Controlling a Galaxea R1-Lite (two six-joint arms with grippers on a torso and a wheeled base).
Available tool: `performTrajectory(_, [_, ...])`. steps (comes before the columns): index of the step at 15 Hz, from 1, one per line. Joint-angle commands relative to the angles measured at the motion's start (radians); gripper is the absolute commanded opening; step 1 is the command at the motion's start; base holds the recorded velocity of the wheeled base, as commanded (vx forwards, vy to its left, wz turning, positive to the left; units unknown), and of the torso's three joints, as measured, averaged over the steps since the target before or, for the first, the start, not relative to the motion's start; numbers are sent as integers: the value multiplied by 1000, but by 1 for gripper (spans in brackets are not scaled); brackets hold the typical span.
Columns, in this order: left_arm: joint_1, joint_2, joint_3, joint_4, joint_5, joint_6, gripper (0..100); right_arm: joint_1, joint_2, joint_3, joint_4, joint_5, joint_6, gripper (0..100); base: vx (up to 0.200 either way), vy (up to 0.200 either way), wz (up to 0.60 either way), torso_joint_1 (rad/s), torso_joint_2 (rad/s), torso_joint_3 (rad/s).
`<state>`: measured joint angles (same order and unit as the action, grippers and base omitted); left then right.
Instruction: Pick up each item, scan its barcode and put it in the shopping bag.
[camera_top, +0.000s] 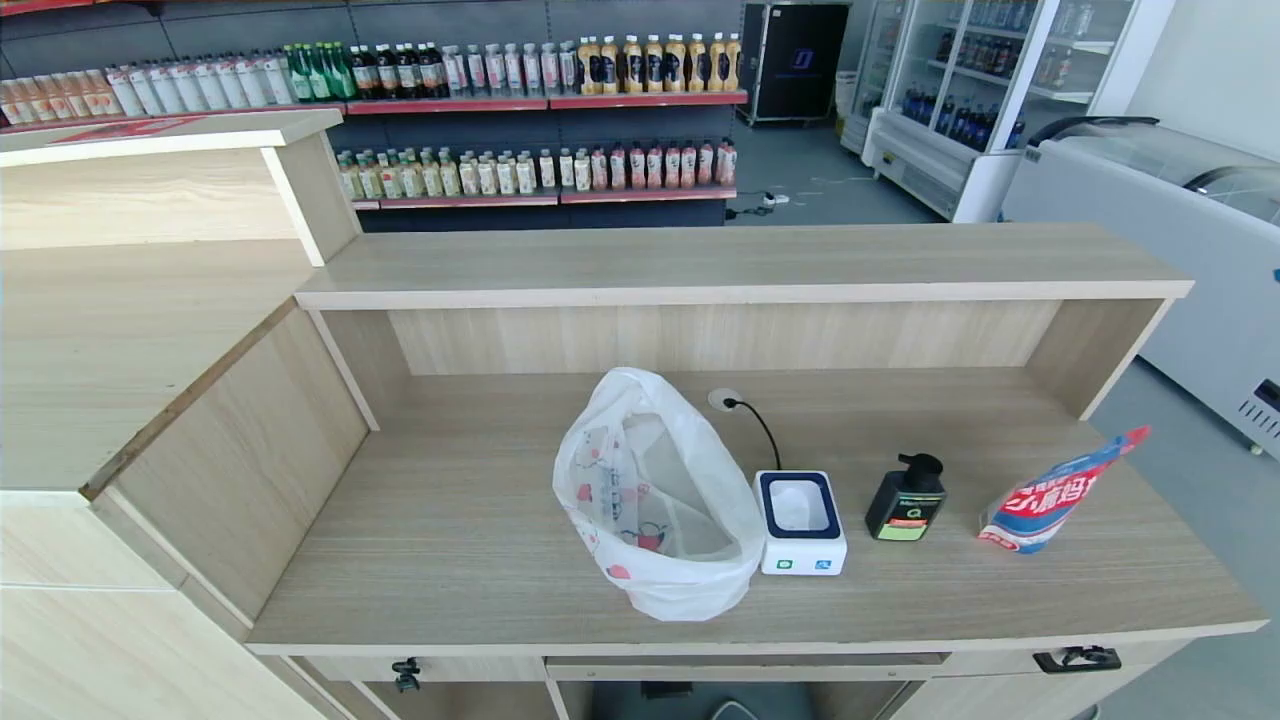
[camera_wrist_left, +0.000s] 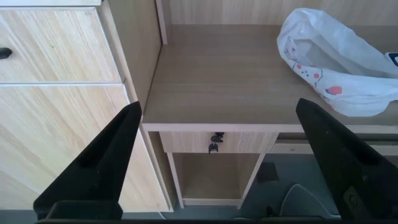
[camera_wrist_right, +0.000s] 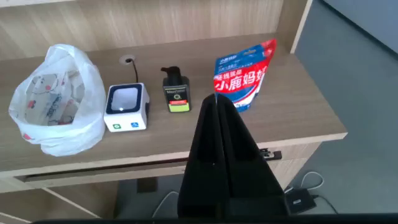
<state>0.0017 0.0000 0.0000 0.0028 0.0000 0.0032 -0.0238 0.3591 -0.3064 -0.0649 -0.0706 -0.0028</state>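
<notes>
A white shopping bag (camera_top: 655, 500) (camera_wrist_left: 336, 56) (camera_wrist_right: 53, 102) stands open at the middle of the wooden counter. Right of it sits a white barcode scanner (camera_top: 800, 520) (camera_wrist_right: 126, 106) with a dark window. Further right stands a dark pump bottle (camera_top: 908, 498) (camera_wrist_right: 176, 92), then a blue and red pouch (camera_top: 1055, 492) (camera_wrist_right: 241, 76) near the counter's right end. My left gripper (camera_wrist_left: 217, 162) is open, held high in front of the counter's left front edge. My right gripper (camera_wrist_right: 221, 124) is shut with nothing in it, held above and in front of the counter, near the pouch and bottle.
The counter (camera_top: 480, 560) has a raised back shelf (camera_top: 740, 265) and side walls. A taller wooden unit (camera_top: 120, 330) stands on the left. A black cable (camera_top: 760, 425) runs from the scanner to a hole in the counter. Drawers with small handles (camera_top: 1077, 658) sit under the front edge.
</notes>
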Motion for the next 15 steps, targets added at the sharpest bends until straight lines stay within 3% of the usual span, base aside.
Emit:
performTrajectory(1, [0, 2, 0, 0, 2, 0, 100, -116, 724, -356, -237, 43, -34, 0, 0, 0, 0, 0, 0, 0])
performTrajectory(2, [0, 2, 0, 0, 0, 0, 100, -154, 807, -355, -283, 91, -88, 100, 0, 0, 0, 0, 0, 0])
performTrajectory(4, [0, 2, 0, 0, 0, 0, 100, -238, 1000, -318, -398, 167, -152, 100, 0, 0, 0, 0, 0, 0])
performTrajectory(6, [0, 2, 0, 0, 0, 0, 100, -272, 1213, -318, -601, 256, -223, 100, 0, 0, 0, 0, 0, 0])
performTrajectory(8, [0, 2, 0, 0, 0, 0, 100, -271, 1336, -339, -622, 331, -293, 100, 0, 0, 0, 0, 0, 0])
performTrajectory(15, [0, 2, 0, 0, 0, 0, 100, -77, 1491, -427, -622, 331, -299, 100, 0, 0, 0, 0, 0, 0])
